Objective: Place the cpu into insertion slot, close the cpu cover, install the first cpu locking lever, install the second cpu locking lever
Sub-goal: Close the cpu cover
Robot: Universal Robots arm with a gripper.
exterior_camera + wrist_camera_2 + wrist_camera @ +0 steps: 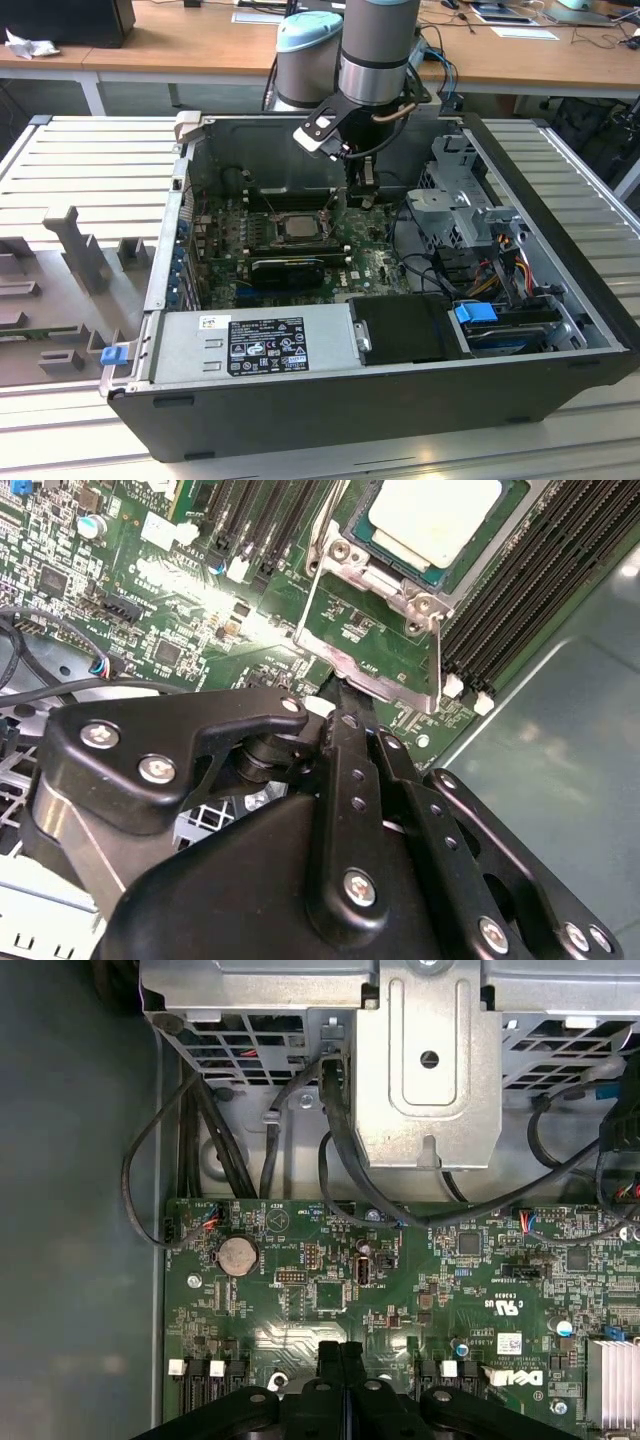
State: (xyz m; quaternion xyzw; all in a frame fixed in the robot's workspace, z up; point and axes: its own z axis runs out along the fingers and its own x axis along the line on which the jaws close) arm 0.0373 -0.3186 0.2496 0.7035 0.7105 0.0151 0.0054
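Observation:
The cpu [435,520] lies flat in the insertion slot [460,575], pale metal face up; in the exterior view the cpu [295,228] sits mid-board inside the open computer case. The cpu cover [372,680] is swung open off the slot, and green board shows through its cut-out centre. My gripper [338,695] is shut, its tips against the cover's free edge; I cannot tell whether they pinch it. In the first wrist view the gripper [340,1352] shows its fingers pressed together above the board. One thin metal locking lever [325,530] stands raised beside the slot. The gripper [362,192] hangs toward the exterior view's right of the cpu.
A black finned card [290,268] lies just in front of the slot, with the power supply box [255,340] nearer still. A metal drive cage [470,210] with cables [340,1160] stands on the exterior view's right. Memory slots [540,580] flank the socket.

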